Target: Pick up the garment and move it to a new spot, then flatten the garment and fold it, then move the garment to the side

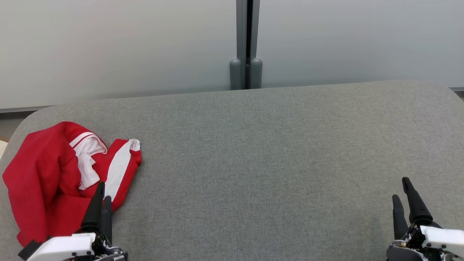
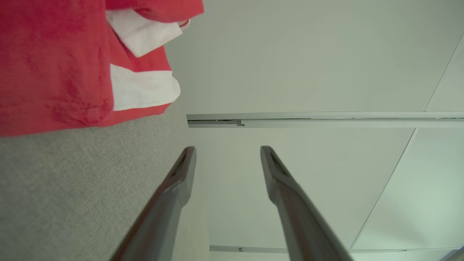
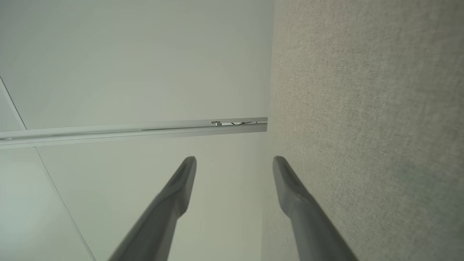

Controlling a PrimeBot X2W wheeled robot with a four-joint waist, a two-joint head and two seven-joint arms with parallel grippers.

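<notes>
A red garment with white stripes lies crumpled at the left end of the grey table. In the left wrist view the garment fills the upper left corner. My left gripper hovers at the lower left, over the garment's near edge, jaws open and empty; in its own view the left gripper holds nothing between the two dark fingers. At the lower right my right gripper stands open over bare table, far from the garment. Its own view shows the right gripper empty.
A pale wall with a grey vertical post runs behind the table's far edge. The table's rounded corners show at the far left and far right. A wide stretch of grey felt lies between the two grippers.
</notes>
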